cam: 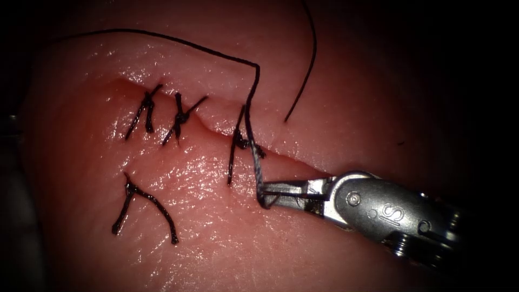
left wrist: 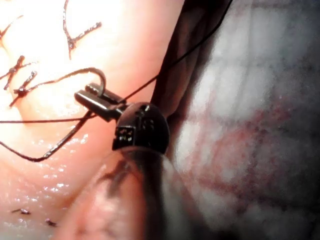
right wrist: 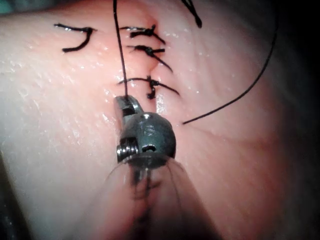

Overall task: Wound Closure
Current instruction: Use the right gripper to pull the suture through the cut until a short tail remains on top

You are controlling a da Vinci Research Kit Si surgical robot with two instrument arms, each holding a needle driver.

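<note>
The thread (cam: 252,103) is clenched in the right arm's tool (cam: 270,196) at the lower right of the cut (cam: 281,154), just beside the third stitch (cam: 240,141), but it hangs slack. It runs upward, then bends to the frame's upper left. Where the needle lies cannot be told.

The endoscope looks down on the tissue (cam: 216,243) from above and in front, quite near. Each wrist view looks along its own shaft, very close to a gripper (right wrist: 127,104) on the thread (right wrist: 120,50). All three share the stitches (cam: 178,116) (seen from different sides) along the cut.
</note>
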